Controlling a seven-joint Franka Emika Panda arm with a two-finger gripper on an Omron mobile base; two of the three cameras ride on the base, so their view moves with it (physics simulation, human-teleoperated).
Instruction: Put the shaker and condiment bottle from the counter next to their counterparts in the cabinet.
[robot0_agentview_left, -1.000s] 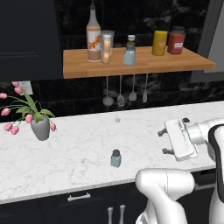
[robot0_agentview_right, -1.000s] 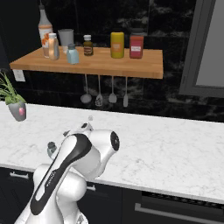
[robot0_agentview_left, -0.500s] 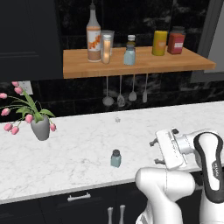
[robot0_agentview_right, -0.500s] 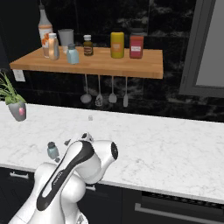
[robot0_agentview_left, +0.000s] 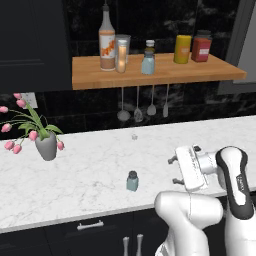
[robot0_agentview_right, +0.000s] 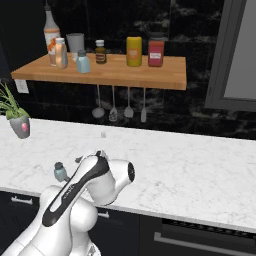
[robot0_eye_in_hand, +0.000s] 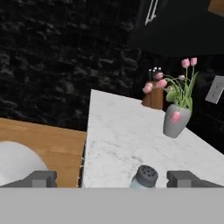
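A pale blue shaker (robot0_agentview_left: 132, 181) with a dark grey cap stands on the white marble counter (robot0_agentview_left: 80, 175), also seen from the right base (robot0_agentview_right: 60, 171). My gripper (robot0_agentview_left: 174, 170) hangs open just to its right, fingers pointing left at it. In the hand view the shaker's cap (robot0_eye_in_hand: 145, 175) sits low between the spread fingertips (robot0_eye_in_hand: 42, 178), nearer the right one. On the wooden shelf (robot0_agentview_left: 200, 74) the squat orange condiment bottle (robot0_agentview_right: 61, 52) stands beside the tall clear-necked bottle (robot0_agentview_left: 106, 37). The second shaker (robot0_agentview_left: 148, 63) stands to their right.
A grey vase of pink tulips (robot0_agentview_left: 46, 145) stands at the counter's left. The shelf also carries a grey cup (robot0_agentview_right: 75, 42), a small dark bottle (robot0_agentview_right: 100, 51), a yellow jar (robot0_agentview_left: 182, 49) and a red jar (robot0_agentview_left: 201, 48). Utensils (robot0_agentview_left: 137, 105) hang under it.
The arm has swung the hand left and a little down, from the counter's right side to just beside the counter shaker. The shaker and the shelf items have stayed put.
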